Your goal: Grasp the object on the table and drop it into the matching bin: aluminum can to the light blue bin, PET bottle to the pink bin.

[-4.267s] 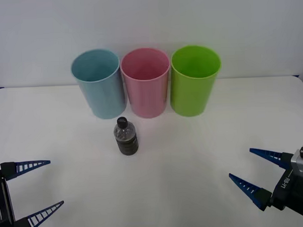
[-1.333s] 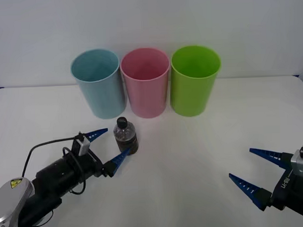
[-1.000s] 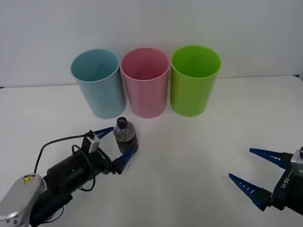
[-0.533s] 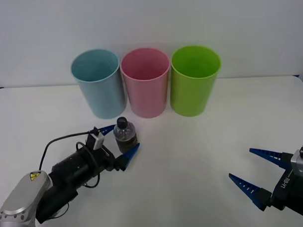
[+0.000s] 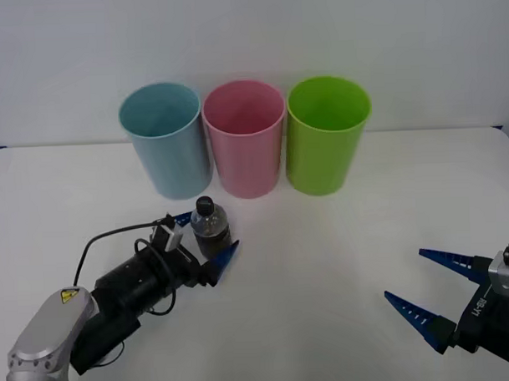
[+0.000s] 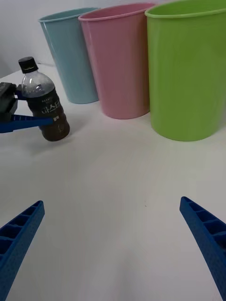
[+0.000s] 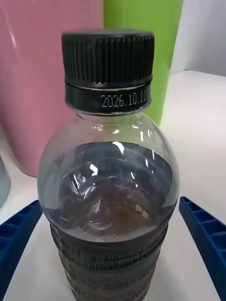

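Left claw [image 5: 207,235] is set spread around the bottle [image 5: 211,229], not yet clamped; the bottle stands upright on the surface [image 5: 324,255] before the pink bin [image 5: 245,139]. Grasping, lifting and dropping remain. Right claw [image 5: 432,287] is parked, spread.

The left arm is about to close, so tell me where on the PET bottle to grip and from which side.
Grip the PET bottle around its dark, straight-walled body, below the rounded shoulder and black cap, probably the firmest hold. Come in level from the robot's left, as the left gripper is, its open fingers flanking the upright bottle on the table. The right gripper is parked open.
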`<state>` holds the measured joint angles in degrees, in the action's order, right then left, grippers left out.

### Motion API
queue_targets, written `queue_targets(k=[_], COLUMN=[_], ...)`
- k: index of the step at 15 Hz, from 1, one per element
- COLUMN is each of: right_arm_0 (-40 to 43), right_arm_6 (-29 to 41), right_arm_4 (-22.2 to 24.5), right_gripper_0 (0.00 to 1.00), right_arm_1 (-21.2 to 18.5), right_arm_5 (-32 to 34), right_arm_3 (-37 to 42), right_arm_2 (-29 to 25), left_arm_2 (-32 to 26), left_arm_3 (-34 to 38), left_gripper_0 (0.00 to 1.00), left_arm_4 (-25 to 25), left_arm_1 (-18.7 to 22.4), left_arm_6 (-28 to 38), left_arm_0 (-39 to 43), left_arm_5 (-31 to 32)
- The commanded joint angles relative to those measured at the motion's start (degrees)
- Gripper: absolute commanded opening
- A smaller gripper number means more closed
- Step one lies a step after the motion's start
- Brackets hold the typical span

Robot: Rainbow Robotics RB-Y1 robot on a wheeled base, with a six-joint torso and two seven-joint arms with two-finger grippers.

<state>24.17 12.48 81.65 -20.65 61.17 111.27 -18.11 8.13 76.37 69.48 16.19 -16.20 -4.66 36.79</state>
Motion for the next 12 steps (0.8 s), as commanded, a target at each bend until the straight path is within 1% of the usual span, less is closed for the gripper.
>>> queue_targets(k=[1,9,12], right_arm_0=[0.0,0.0,0.0], right_arm_6=[0.0,0.0,0.0], right_arm_4=[0.0,0.0,0.0], right_gripper_0=[1.0,1.0,1.0], right_arm_1=[0.0,0.0,0.0], right_arm_5=[0.0,0.0,0.0], right_arm_3=[0.0,0.0,0.0], right_arm_2=[0.0,0.0,0.0], left_arm_2=[0.05,0.31,0.66], left_arm_3=[0.01,0.01,1.42], left_gripper_0=[0.0,0.0,0.0], left_arm_4=[-0.13,-0.75,-1.71], left_arm_1=[-0.28,-0.28,-0.2], left_arm_6=[-0.41,-1.82,-1.2], left_arm_0=[0.0,0.0,-0.08], left_arm_5=[-0.93,-0.32,1.53])
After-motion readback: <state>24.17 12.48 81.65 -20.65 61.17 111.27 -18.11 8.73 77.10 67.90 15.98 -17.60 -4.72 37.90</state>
